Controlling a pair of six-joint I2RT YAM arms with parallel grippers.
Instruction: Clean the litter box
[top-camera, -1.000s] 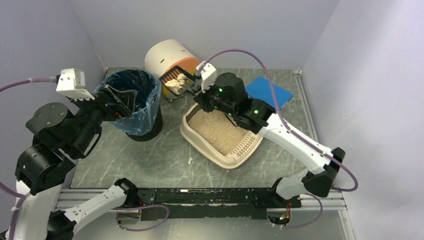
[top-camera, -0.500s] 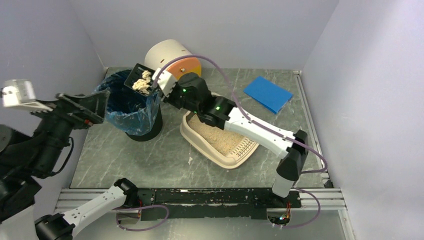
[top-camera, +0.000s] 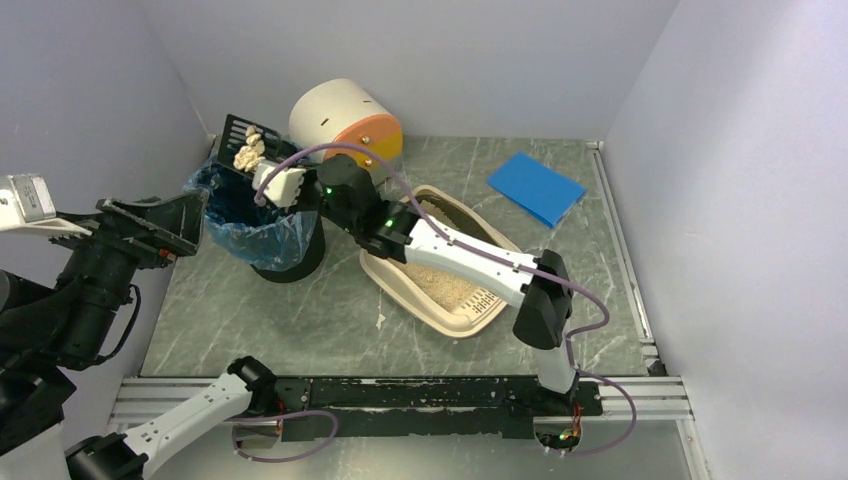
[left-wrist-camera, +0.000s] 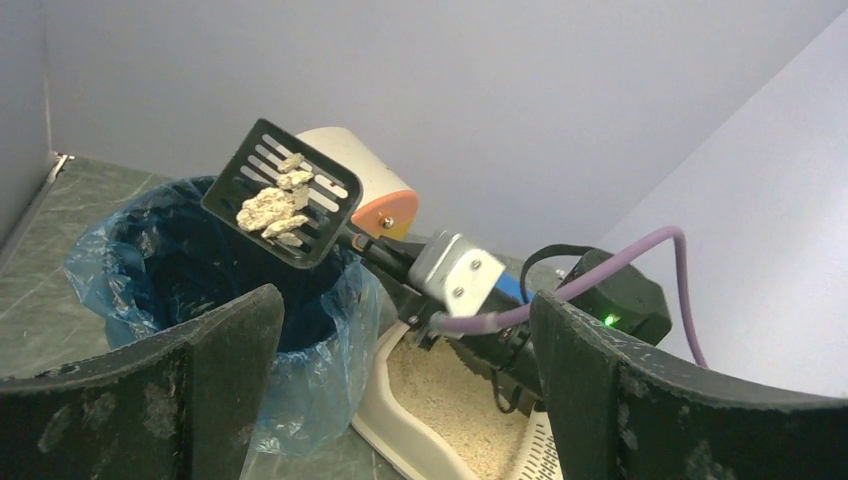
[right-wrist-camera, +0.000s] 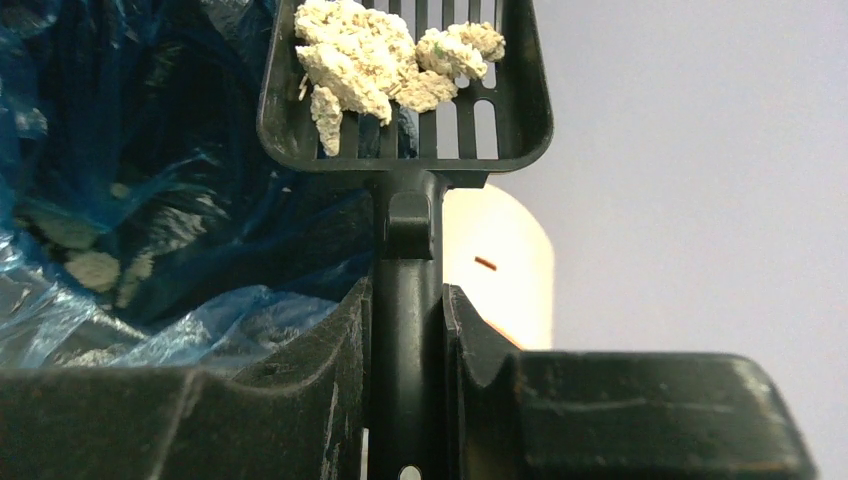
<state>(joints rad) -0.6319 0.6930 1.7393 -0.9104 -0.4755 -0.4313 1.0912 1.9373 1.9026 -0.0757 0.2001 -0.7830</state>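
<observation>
The litter box (top-camera: 452, 322) is a beige tray of tan litter right of centre; its rim shows in the left wrist view (left-wrist-camera: 385, 420). My right gripper (top-camera: 264, 168) is shut on the handle of a black slotted scoop (top-camera: 240, 140). The scoop carries pale clumps and hangs over the far rim of the black bin (top-camera: 262, 215). In the right wrist view the fingers (right-wrist-camera: 345, 350) clamp the handle, with the scoop head (right-wrist-camera: 400, 110) above the blue liner (right-wrist-camera: 150, 200). My left gripper (top-camera: 195, 225) is open and empty, left of the bin.
A white cylindrical drawer unit (top-camera: 345, 120) with an orange front lies behind the bin and the tray. A blue pad (top-camera: 537, 187) lies at the back right. Walls close in the left, back and right sides.
My right arm has swung the loaded scoop left, from above the tray's far end to over the bin. My left arm has pulled back left from the bin's rim.
</observation>
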